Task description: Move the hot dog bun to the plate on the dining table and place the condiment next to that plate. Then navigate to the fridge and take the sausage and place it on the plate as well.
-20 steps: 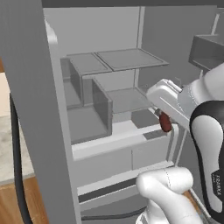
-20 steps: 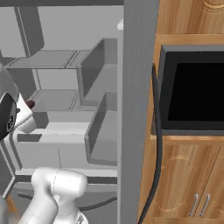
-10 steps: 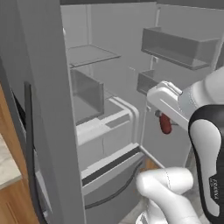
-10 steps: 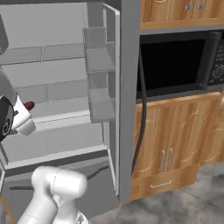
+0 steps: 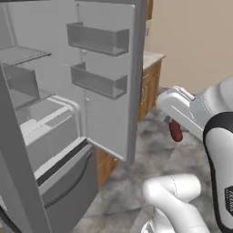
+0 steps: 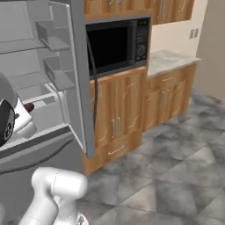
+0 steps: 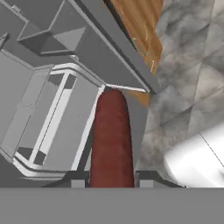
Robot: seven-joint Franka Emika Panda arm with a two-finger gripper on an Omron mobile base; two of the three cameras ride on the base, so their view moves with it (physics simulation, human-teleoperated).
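Now turned from fridge (image 5: 68, 113), sausage (image 7: 111, 140) gripped

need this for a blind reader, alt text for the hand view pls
A dark red-brown sausage is clamped between the gripper fingertips and points away from the camera. Beyond it are the open fridge with grey drawers, a wooden cabinet and grey floor.

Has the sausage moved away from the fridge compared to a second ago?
Yes. The sausage, shut in the gripper, was in front of the fridge shelves; now it hangs over the floor beyond the open door.
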